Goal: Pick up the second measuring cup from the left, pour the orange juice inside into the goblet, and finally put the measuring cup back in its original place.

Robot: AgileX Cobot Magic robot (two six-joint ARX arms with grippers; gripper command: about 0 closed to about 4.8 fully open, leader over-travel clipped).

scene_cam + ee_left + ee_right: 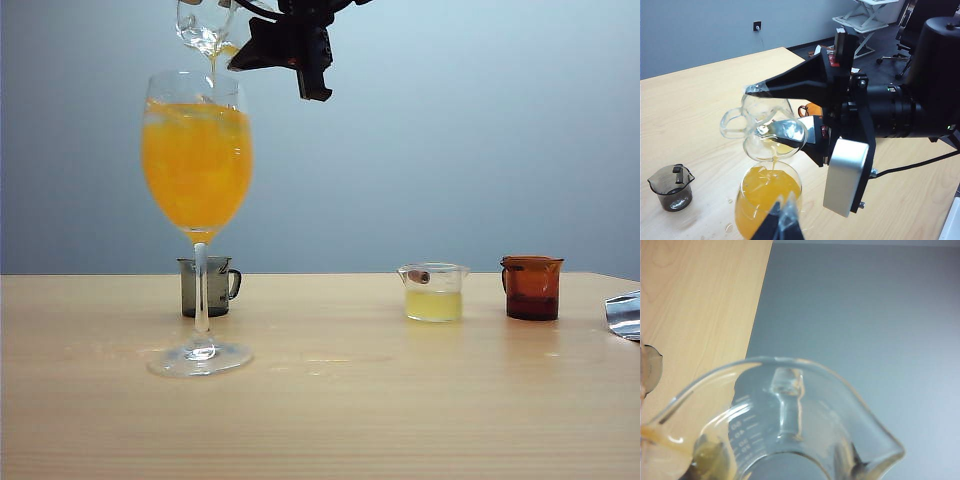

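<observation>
1. Smoky grey cup sits behind the stem, untouched.
2. Tall clear stemmed goblet stands under the spout, catching bright orange juice.
3. Right gripper pinches the small clear measuring cup, tipped, nearly empty.
4. Left gripper hangs near the goblet; jaws shut, empty.
5. Pale yellow cup and brown cup stand clear on the right.

Goblet blocks the left — table middle stands open.

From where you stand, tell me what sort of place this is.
Probably an office or lab used as a test room: a bare wooden table against a plain grey wall, with office chairs and a wall socket behind.
</observation>
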